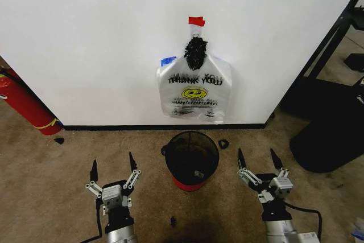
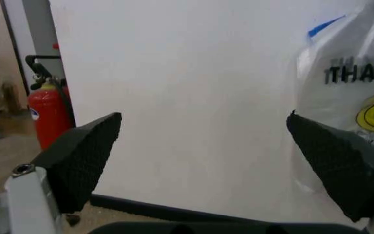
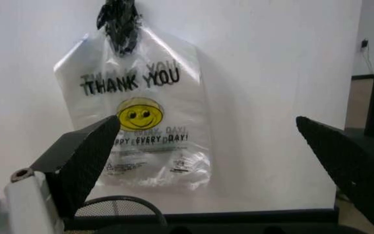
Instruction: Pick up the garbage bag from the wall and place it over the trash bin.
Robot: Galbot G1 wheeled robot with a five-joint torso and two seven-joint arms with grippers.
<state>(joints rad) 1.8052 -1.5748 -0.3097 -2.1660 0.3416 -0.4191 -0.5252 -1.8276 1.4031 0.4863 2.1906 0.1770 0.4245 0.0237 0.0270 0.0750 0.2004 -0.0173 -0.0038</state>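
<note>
The left gripper (image 1: 112,169) hovers well above the carpet with its two black fingers spread wide and nothing between them; the right gripper (image 1: 260,159) is likewise spread and empty, on the other side of the trash bin (image 1: 191,159). Both point toward the wall, forearms reaching up from the lower edge of the head view.

The garbage bag (image 1: 195,92) hangs flat against the white wall (image 1: 102,38), its handle loops bunched into a dark knot at the top under a strip of red tape (image 1: 197,21). Black lettering reads "THANK YOU", with a yellow smiley face below and smaller print under that. In the right wrist view the bag (image 3: 138,112) fills the left part of the space between that gripper's ribbed finger pads (image 3: 86,156), and the line under the face partly reads "EVERY DAY!"; the finest print at the bottom is too small to read. The left wrist view catches just the bag's edge (image 2: 349,73), with "THAN" and part of the smiley visible, plus a blue mark near its top corner.

The black wire-mesh bin with its red base stands on the carpet directly beneath the bag, near the black baseboard. A red fire extinguisher (image 1: 25,103) leans against the wall well off to the robot's left; the left wrist view shows it (image 2: 47,114) upright with a black handle.
</note>
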